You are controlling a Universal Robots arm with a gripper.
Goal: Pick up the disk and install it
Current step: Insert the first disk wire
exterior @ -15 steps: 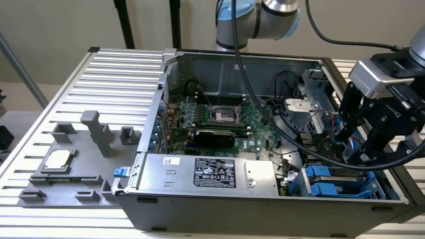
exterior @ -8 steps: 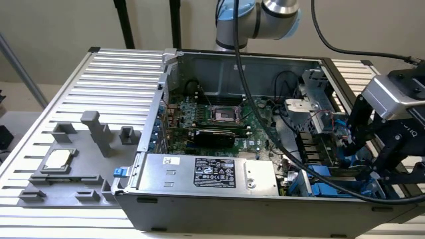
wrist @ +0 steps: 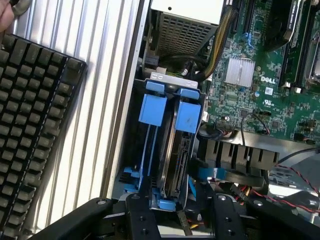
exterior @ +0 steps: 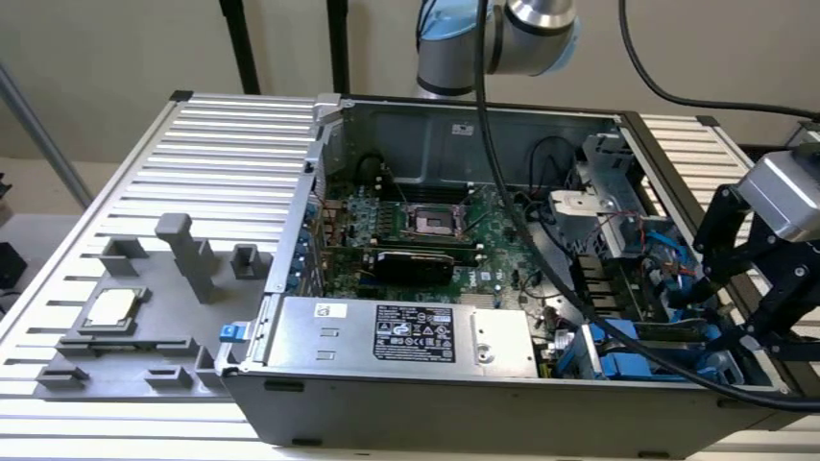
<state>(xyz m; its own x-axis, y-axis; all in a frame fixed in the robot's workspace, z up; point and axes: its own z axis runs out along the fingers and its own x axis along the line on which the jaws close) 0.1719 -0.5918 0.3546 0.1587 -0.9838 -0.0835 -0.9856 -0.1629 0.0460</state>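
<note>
Sitting low over the drive bay [wrist: 131,150] of an open computer case, my gripper [wrist: 182,220] straddles the near end of the disk [wrist: 172,155]; I cannot tell whether it clamps the disk or stands clear. The disk stands on edge in the bay, with blue rails [wrist: 152,107] on both sides. If it tilts, a rail could jam against the bay wall. Just beyond, loose black cables [wrist: 215,132] could snag. Farther off, a slip could scrape the motherboard [wrist: 250,100].
</note>
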